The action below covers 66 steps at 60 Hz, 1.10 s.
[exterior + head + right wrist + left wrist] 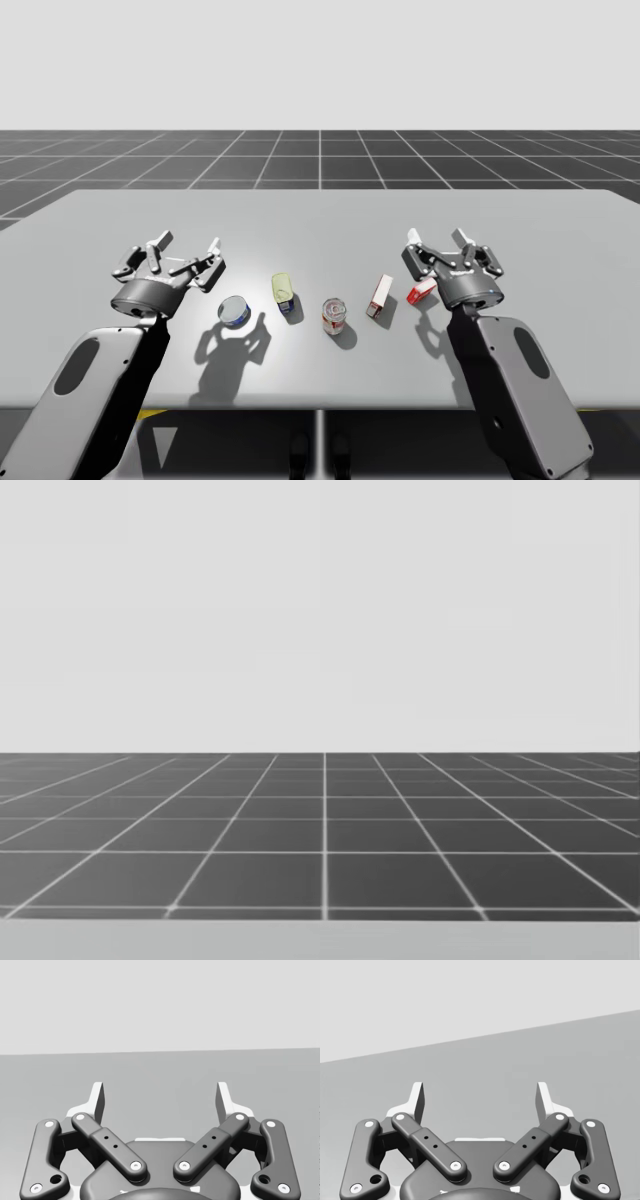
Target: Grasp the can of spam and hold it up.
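Note:
A small rounded-rectangular can (284, 293), pale yellow on its face and blue on its side, stands near the middle of the grey table (330, 225). My left gripper (190, 248) hovers open to the can's left, beyond a round blue can. My right gripper (438, 242) is open at the right, just above a red box. In the left wrist view my left gripper (480, 1096) holds nothing, with bare table ahead. The right wrist view shows the same for my right gripper (160, 1096).
In a row across the table lie a round blue can (233, 311) with its lid up, a red-and-white cylindrical can (333, 315), a white-and-red box (380, 296) and a red box (421, 291) partly behind my right gripper. The head view faces a dark gridded floor (320, 830).

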Available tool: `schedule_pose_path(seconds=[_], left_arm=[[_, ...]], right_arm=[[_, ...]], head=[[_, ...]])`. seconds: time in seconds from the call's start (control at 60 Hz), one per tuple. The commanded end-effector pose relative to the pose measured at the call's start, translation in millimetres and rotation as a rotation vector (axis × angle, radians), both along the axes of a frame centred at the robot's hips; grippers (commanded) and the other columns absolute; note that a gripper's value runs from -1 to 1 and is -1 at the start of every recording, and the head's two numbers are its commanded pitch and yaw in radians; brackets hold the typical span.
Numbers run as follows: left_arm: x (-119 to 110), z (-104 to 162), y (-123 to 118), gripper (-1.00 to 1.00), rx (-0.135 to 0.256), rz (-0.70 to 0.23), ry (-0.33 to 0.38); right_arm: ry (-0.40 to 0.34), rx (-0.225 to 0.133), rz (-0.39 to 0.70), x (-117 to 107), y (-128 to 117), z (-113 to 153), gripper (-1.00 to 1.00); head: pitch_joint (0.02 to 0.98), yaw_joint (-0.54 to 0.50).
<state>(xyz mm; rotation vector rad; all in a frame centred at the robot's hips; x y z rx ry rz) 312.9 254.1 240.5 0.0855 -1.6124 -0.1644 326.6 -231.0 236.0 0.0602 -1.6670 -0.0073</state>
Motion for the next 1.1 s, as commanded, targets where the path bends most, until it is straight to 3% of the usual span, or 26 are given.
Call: schedule_pose_path(seconds=[0.017,0.067,0.117,0.183,0.65,0.883,1.1], left_arm=[[0.4,-1.2,0.5,-1.0,0.01,0.007,0.004],[0.5,-1.1,0.5,-1.0,0.01,0.008,0.004],[0.6,-1.2,0.6,-1.0,0.011,0.01,0.005],[0.8,-1.4,0.6,-1.0,0.013,0.012,0.006],[2.2,-3.4,0.7,-1.0,0.037,0.022,0.013],[3.4,-4.6,0.0,-1.0,0.041,0.011,0.015],[2.4,-5.0,-3.8,-1.0,0.045,-0.022,0.028]], right_arm=[[-0.014,0.022,-0.032,-2.4,1.3,-0.6,-1.0],[0.001,0.01,-0.007,-2.4,2.0,-0.2,-1.0],[0.02,0.035,0.012,-1.7,3.0,0.9,-1.0],[0.041,0.031,0.056,-2.5,2.5,2.1,-1.0],[0.053,0.028,0.012,-1.5,2.6,1.6,-1.0],[0.06,0.025,0.019,-1.3,2.8,0.9,-1.0],[0.065,0.019,0.018,-0.5,2.6,0.8,-1.0]], head=[[0.07,0.01],[0.073,0.01],[0.085,0.01],[0.106,0.01],[0.516,0.01],[0.722,0.1],[0.801,0.17]])
